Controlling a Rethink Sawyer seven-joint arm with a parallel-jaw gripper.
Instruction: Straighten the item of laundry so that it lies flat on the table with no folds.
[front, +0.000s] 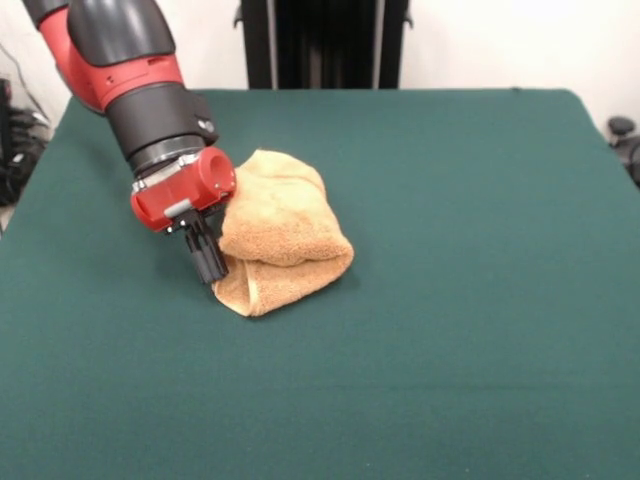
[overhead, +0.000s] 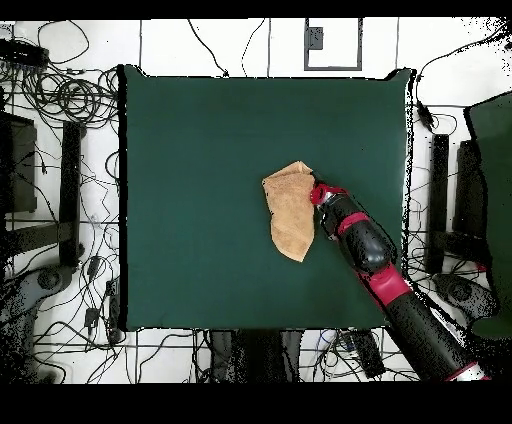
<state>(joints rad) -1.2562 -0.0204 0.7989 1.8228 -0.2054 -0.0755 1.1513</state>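
The golden-tan towel (front: 283, 233) lies folded over on itself in a thick bundle on the dark green table (front: 450, 300), left of centre in the front view. In the overhead view the towel (overhead: 290, 215) sits right of centre. My gripper (front: 210, 262) comes down at a slant from the upper left. Its black fingers (front: 205, 250) are close together against the towel's left edge, near the lower fold, and seem to pinch that edge. In the overhead view the gripper (overhead: 314, 192) is at the towel's upper right corner. The white tag is hidden.
The red and black arm (overhead: 385, 270) crosses the table's lower right part in the overhead view. Cables and stands (overhead: 70, 150) lie on the floor around the table. The robot's pedestal (front: 322, 40) stands at the far side.
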